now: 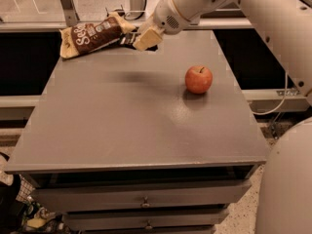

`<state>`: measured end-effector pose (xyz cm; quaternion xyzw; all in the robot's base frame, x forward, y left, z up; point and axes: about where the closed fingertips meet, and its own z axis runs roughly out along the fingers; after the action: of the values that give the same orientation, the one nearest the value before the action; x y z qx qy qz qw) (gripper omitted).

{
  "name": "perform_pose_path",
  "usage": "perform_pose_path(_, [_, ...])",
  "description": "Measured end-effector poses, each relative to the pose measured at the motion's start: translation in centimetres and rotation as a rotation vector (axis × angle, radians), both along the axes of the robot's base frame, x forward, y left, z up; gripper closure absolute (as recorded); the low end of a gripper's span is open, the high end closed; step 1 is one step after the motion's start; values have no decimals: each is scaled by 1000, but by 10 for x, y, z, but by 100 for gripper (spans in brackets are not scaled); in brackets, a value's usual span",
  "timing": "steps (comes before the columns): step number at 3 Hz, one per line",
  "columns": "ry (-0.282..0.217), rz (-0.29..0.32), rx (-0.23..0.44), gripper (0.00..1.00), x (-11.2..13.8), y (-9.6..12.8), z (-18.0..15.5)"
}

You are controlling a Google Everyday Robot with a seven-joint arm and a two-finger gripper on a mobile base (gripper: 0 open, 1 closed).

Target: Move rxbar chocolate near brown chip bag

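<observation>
The rxbar chocolate is clamped in the gripper near the far edge of the desk, just beside the brown chip bag. The apple sits well apart, toward the right edge.

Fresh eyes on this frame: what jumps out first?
The big white arm sweeps in from the top right, and its gripper at the far edge of the table is closed on the rxbar chocolate, right next to the brown chip bag in the far-left corner. Next is the red apple, alone on the right side of the grey top.
</observation>
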<state>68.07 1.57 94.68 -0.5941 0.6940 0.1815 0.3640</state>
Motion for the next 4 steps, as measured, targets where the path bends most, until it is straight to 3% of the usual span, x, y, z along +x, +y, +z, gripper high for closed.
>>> perform_pose_path(2, [-123,-231,-2,100,31,-34,12])
perform_pose_path(3, [-113,-223,-3,100,36,-30,8])
perform_pose_path(4, [-89,-203,30,100,69,-23,-8])
